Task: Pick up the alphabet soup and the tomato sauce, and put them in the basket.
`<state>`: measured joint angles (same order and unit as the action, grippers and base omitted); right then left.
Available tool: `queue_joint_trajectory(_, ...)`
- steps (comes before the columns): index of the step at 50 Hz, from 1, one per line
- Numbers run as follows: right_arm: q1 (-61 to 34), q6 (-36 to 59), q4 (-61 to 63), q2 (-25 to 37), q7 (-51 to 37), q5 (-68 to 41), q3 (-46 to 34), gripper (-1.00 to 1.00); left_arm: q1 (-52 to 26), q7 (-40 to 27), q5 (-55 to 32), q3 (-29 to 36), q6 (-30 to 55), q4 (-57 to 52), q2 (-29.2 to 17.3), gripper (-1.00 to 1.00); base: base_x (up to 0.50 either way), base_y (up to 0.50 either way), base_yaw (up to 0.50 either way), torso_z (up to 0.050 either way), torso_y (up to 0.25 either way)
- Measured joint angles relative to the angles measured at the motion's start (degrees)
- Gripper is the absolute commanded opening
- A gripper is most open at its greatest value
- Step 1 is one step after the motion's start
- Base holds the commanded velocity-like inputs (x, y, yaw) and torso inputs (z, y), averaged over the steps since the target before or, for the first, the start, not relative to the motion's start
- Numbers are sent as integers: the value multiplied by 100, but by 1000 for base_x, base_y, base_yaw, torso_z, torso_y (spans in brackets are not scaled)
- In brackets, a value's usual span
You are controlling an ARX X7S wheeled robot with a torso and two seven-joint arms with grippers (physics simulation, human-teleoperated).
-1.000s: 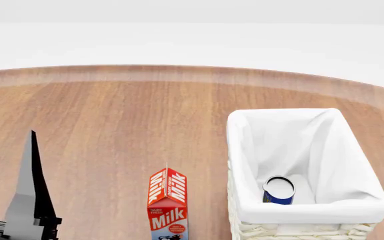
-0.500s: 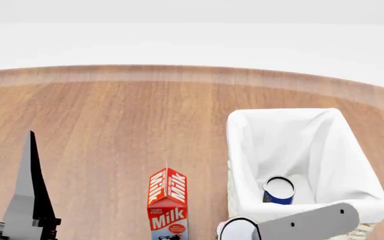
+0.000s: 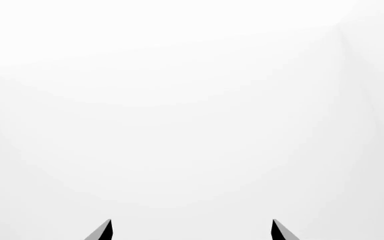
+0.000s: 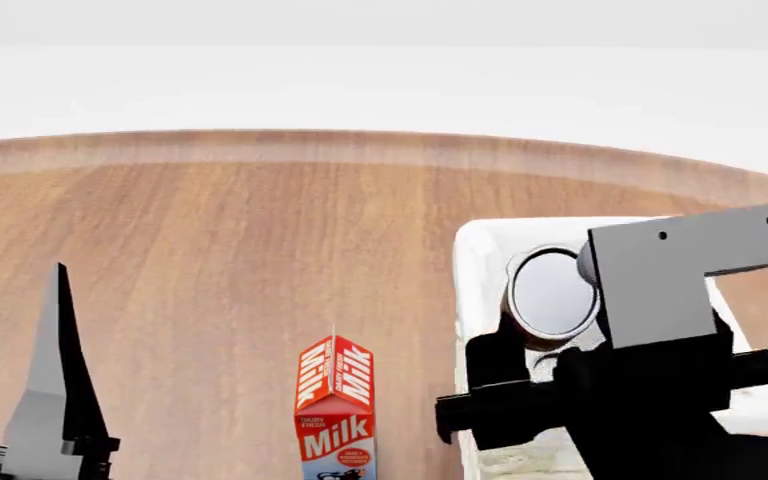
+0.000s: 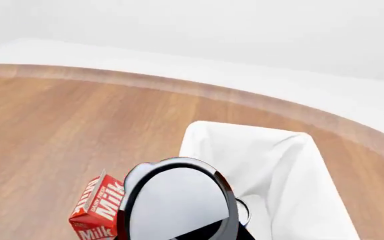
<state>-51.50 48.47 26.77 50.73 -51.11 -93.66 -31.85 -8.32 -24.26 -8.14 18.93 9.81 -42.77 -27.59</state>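
Observation:
My right gripper (image 4: pixel 554 325) is shut on a can with a silvery top (image 4: pixel 550 293), its label hidden; I take it for the tomato sauce (image 5: pixel 178 200). It hangs above the near left part of the white-lined basket (image 4: pixel 472 250). In the right wrist view the can's top fills the foreground over the basket (image 5: pixel 259 145). Behind it a thin arc of another can's rim (image 5: pixel 244 213) shows inside the basket, likely the alphabet soup; in the head view the arm hides it. My left gripper (image 3: pixel 192 231) is open and empty, low at the left (image 4: pixel 61 400).
A red milk carton (image 4: pixel 335 410) stands on the wooden table (image 4: pixel 224 250) just left of the basket, close to the held can, and also shows in the right wrist view (image 5: pixel 98 207). The table's curved far edge runs across the back.
My right arm has risen into the head view from the bottom edge, carrying the silvery-topped can over the basket and covering the blue can inside. The left arm has not moved.

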Motion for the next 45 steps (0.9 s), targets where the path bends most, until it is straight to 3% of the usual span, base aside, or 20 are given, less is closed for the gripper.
queue_joint_trajectory(20, -883, -52, -2213, -777, 1140, 1748, -703, -100, -46, -15, -11, 26, 56, -27, -7, 100, 0, 0, 0, 0, 0)
queue_joint_trajectory(45, -1126, -965, -4765, -1812, 2631, 3206, -1398, -100, -114, -20, 8, 113, 79, 1, 14, 100, 0, 0, 0, 0, 0)
